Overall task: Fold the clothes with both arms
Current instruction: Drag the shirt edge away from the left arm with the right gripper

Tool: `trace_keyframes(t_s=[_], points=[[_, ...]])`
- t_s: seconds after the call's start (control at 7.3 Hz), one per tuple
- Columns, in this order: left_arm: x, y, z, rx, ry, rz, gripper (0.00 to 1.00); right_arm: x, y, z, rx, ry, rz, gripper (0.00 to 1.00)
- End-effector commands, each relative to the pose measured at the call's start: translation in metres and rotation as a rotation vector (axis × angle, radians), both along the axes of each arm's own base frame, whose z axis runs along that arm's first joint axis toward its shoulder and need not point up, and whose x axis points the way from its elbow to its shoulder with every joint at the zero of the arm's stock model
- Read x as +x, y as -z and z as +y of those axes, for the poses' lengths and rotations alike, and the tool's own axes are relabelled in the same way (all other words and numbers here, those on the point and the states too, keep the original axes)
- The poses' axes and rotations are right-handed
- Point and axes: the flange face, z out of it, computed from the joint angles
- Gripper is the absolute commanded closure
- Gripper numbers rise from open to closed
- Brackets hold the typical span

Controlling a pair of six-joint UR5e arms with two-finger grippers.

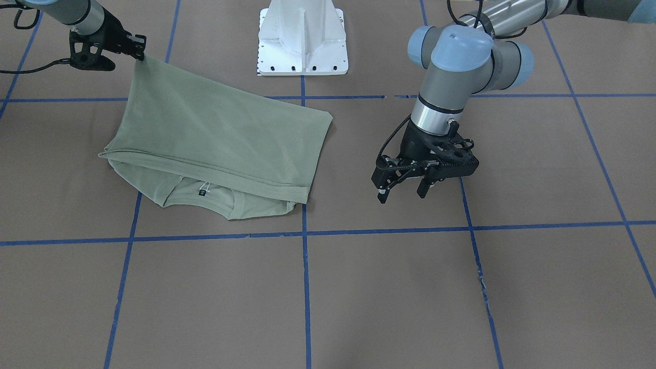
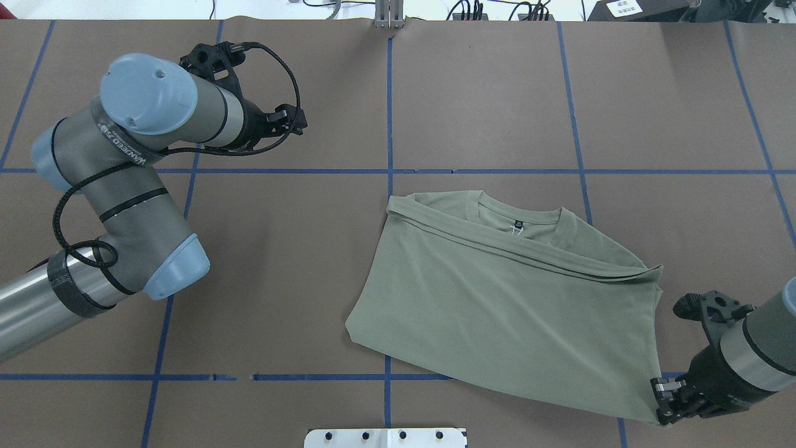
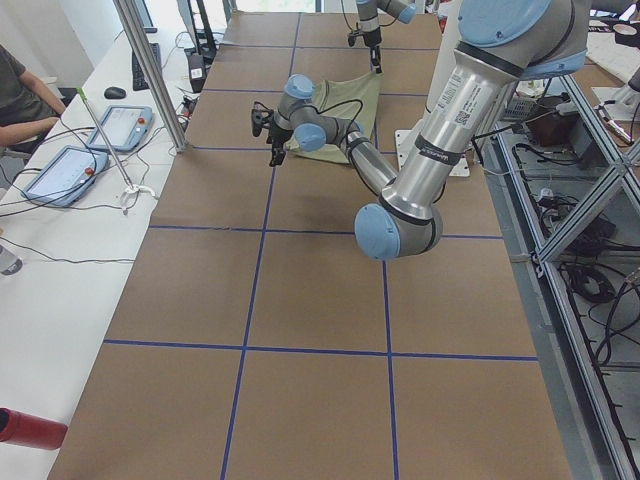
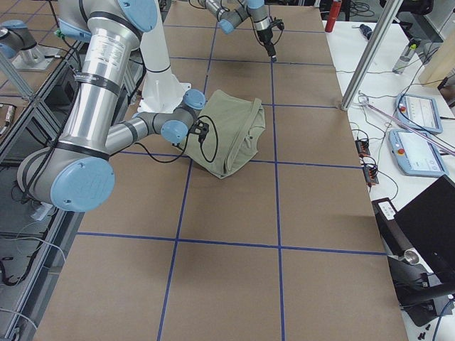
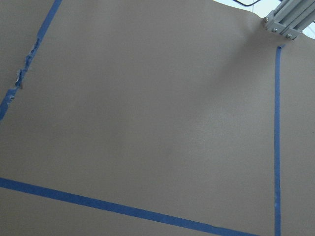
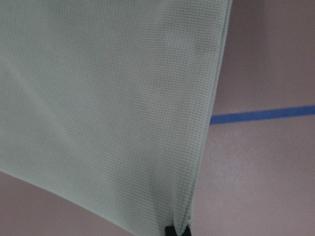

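- The table [image 1: 359,287] is viewed steeply from across, facing the robot; the white pedestal [image 1: 302,36] is caught at the top.
- From behind and above, the same table is looked down on; shirt [image 2: 497,298] and pedestal are shared with the front view.
- From the table's left end, its length is taken in, the left arm [image 3: 445,120] looming near.
- From the right end, the opposite look is given, right arm [image 4: 99,92] nearest; the shirt is shared by both.
- The left wrist camera is pointed close at bare table and blue tape [image 5: 276,147].
- The right wrist camera is held tight on the shirt.
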Motion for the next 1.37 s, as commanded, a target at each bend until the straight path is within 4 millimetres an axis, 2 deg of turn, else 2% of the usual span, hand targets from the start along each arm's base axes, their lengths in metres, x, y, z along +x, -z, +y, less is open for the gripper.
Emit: trace_keyframes(t_s=[0.0,0.14,0.27,0.55,0.68,0.82,0.96,1.1,1.23], points=[[0.001,0.010,0.013,0.001,-0.012,-0.003,0.00,-0.015,0.011,0.030,-0.052,0.054,0.010,1.00],[0.004,0.013,0.016,0.005,-0.020,0.002,0.00,-0.014,0.017,0.031,-0.045,0.056,-0.017,0.06],[0.011,0.016,0.024,0.009,-0.037,0.007,0.00,-0.013,0.022,0.030,-0.033,0.051,-0.048,0.00],[0.045,0.025,0.067,0.022,-0.118,0.027,0.00,0.001,0.027,-0.005,-0.022,-0.055,-0.070,0.00],[0.061,0.029,0.089,0.009,-0.150,0.042,0.00,0.013,0.033,-0.031,-0.011,-0.136,-0.089,0.00],[0.090,0.029,0.122,-0.087,-0.161,0.082,0.00,0.025,0.041,-0.066,0.016,-0.226,-0.117,0.00],[0.117,0.031,0.158,-0.169,-0.180,0.113,0.00,0.037,0.057,-0.107,0.049,-0.328,-0.159,0.00],[0.131,0.035,0.179,-0.258,-0.164,0.145,0.00,0.046,0.074,-0.142,0.082,-0.403,-0.197,0.00],[0.142,0.032,0.197,-0.333,-0.152,0.159,0.01,0.044,0.084,-0.167,0.100,-0.442,-0.217,0.00]])
